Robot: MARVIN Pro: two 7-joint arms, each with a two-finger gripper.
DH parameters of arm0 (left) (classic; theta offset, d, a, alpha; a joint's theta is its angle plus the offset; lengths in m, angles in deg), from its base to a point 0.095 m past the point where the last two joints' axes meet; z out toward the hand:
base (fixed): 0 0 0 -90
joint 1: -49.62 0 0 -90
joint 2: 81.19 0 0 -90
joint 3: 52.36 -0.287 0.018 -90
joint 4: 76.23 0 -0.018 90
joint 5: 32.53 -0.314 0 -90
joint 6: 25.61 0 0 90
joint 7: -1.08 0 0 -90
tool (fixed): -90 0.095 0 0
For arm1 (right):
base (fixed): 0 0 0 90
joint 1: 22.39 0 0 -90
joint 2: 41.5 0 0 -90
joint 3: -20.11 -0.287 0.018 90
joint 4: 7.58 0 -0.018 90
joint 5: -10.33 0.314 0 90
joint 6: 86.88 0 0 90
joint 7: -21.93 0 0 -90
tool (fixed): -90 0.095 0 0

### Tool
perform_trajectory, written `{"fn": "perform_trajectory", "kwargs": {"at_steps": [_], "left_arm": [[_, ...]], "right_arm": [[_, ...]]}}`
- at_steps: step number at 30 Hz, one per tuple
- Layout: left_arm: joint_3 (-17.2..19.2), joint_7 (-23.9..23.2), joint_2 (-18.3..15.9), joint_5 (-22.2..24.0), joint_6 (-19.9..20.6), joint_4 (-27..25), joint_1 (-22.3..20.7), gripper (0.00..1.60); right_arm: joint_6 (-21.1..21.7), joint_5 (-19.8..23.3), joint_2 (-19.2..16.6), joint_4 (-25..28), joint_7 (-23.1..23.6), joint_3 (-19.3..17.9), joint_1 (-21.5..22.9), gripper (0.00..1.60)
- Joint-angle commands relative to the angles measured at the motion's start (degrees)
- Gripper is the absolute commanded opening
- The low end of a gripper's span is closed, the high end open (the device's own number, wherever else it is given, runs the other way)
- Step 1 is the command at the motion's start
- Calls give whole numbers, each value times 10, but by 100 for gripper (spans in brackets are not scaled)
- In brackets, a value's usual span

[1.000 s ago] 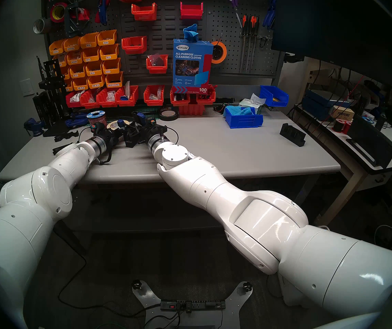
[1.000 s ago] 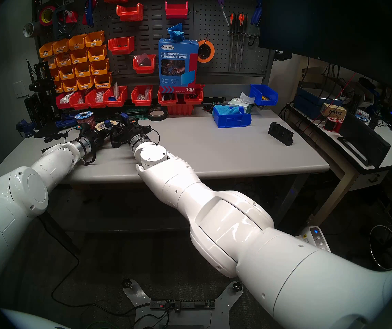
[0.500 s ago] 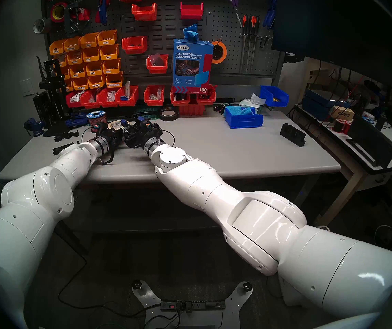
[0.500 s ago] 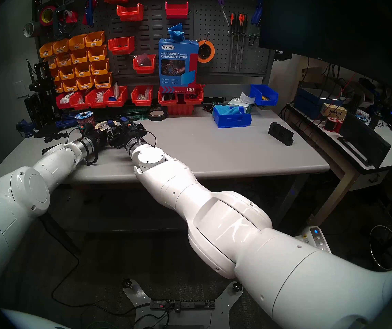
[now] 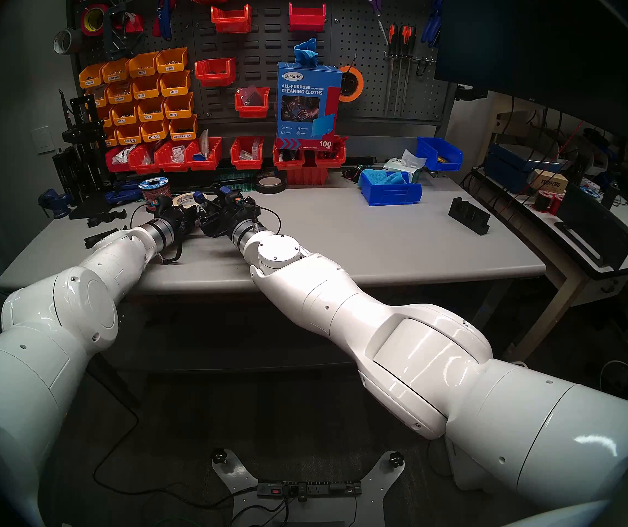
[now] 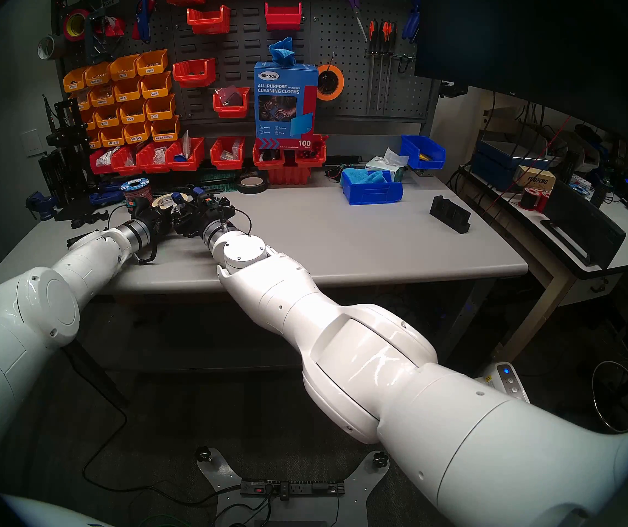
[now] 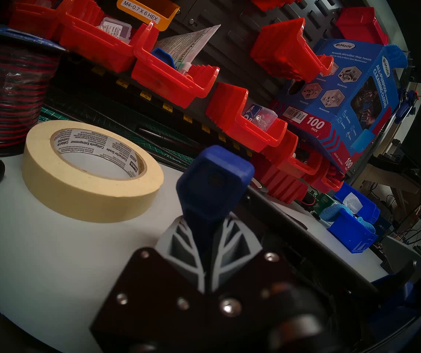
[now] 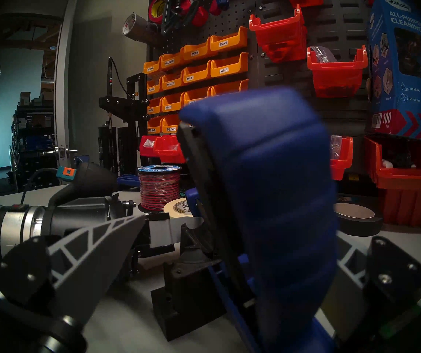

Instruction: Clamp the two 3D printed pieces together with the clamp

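Note:
The clamp lies low over the grey table (image 5: 343,229) at the back left, with its blue handle (image 8: 260,192) toward my right arm. Its blue end jaw (image 7: 214,181) sticks out beyond my left gripper (image 7: 204,232), which is shut on it, and the black bar (image 7: 280,217) runs off to the right. My right gripper (image 8: 242,230) is open, its grey fingers (image 8: 94,245) standing wide on either side of the handle. The black 3D printed pieces (image 8: 186,288) sit under the clamp between the two grippers (image 5: 210,226), partly hidden.
A masking tape roll (image 7: 89,166) and a red-black wire spool (image 8: 158,187) stand just behind the grippers, and a black tape roll (image 5: 270,183) lies further right. Red bins (image 5: 206,155) line the back. A blue bin (image 5: 390,191) and a lone black block (image 5: 468,215) are at the right.
My right wrist has shifted left and toward me and my left wrist slightly right, so the two grippers are closer together. Almost nothing has moved in the last half second.

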State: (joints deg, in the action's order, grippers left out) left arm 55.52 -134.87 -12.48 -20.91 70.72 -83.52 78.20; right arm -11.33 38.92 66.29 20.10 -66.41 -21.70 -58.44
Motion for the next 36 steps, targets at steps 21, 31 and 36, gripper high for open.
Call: {"fn": "perform_trajectory", "kwargs": {"at_steps": [21, 31, 36], "left_arm": [[-14, -42, 33, -4, 2, 0, -6, 0], [-17, -54, 32, -5, 4, 0, -6, 0], [-18, -60, 32, -6, 4, 0, -6, 0]], "right_arm": [[-46, 6, -7, 48, 37, -16, 53, 160], [-58, 7, -12, 57, 51, -21, 49, 160], [-64, 8, -16, 61, 57, -24, 45, 160]]}}
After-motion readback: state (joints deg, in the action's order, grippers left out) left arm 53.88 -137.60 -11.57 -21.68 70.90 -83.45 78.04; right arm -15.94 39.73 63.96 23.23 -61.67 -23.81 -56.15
